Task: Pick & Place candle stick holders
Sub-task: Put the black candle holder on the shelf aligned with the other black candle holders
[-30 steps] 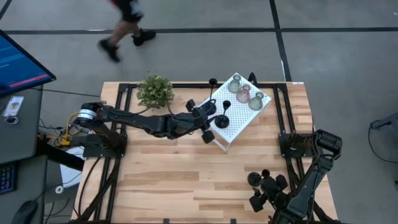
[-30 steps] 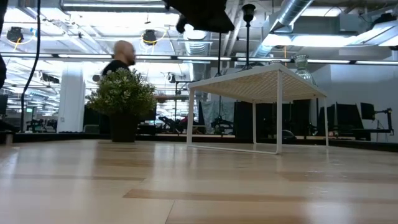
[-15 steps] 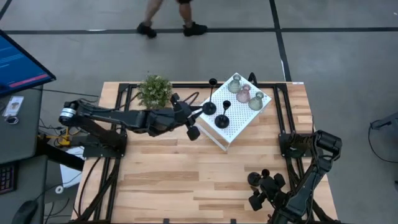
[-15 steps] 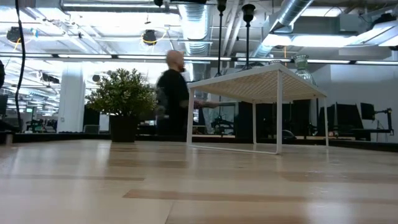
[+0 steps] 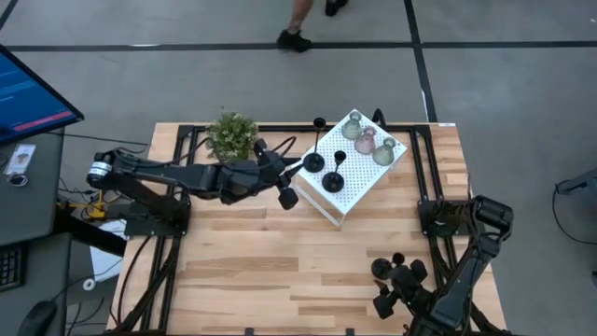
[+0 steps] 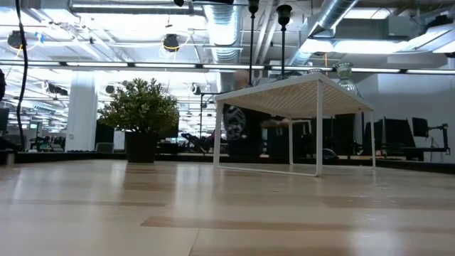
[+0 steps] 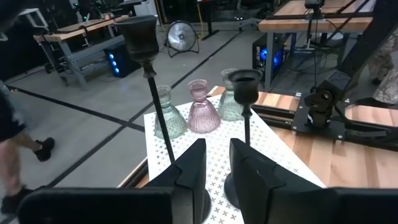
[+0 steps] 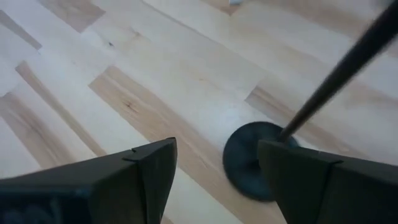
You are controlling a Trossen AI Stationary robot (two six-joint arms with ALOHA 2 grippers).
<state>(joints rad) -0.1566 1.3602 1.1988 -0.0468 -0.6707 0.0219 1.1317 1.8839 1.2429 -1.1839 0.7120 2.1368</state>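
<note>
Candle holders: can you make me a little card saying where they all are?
On white box: tall black holder, short black holder, pink glass holder, two greenish glass holders
On bare table: third black holder
Left claw: open, empty, facing the box
Right claw: open, either side of the third black holder's base

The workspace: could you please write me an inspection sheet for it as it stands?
Surface: wooden table.
Job's things: two black holders and three glass holders stand on the white box; third black holder stands on the table by the right arm.
Clutter: potted plant at the far edge.
End effectors: left end effector open, facing the box; right end effector open over the third black holder's base.
Cables: bundle beside the left arm's base.
Surroundings: person's legs on the floor beyond; monitor at left.
</note>
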